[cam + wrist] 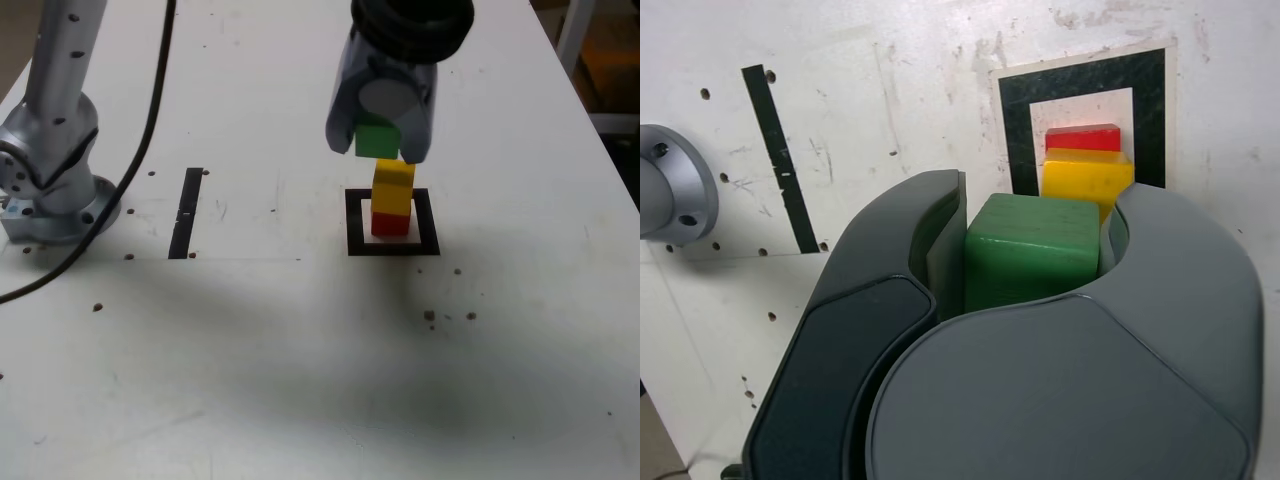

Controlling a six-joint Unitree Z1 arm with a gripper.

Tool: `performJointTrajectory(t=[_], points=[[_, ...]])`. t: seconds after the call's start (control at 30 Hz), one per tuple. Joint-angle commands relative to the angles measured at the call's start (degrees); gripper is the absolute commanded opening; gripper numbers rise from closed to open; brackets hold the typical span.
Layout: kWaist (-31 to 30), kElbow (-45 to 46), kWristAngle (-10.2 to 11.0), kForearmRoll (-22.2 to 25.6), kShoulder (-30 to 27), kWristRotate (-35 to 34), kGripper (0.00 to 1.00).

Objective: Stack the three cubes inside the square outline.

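My gripper (380, 140) is shut on the green cube (377, 139), holding it in the air just above and slightly to the exterior view's left of a two-cube stack. In that stack the yellow cube (393, 189) rests on the red cube (391, 221), which stands inside the black square outline (354, 222). In the wrist view the green cube (1032, 250) sits clamped between the two grey jaws, and past it show the yellow cube (1087, 178), the red cube (1082, 137) and the square outline (1017, 110).
A narrow black strip (186, 212) lies on the white table at the exterior view's left of the outline. The arm's silver base (50, 160) and a black cable (150, 110) stand at the far left. Small dark specks dot the table.
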Motion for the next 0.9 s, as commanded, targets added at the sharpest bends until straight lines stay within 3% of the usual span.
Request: performJointTrajectory(t=[0.0, 0.4, 0.87], points=[[0.1, -1.9, 0.2, 0.9, 1.6, 0.4, 0.35], [1.0, -5.4, 0.7, 1.1, 5.7, 1.7, 0.35], [1.7, -0.7, 0.7, 1.2, 2.9, 1.2, 0.36]])
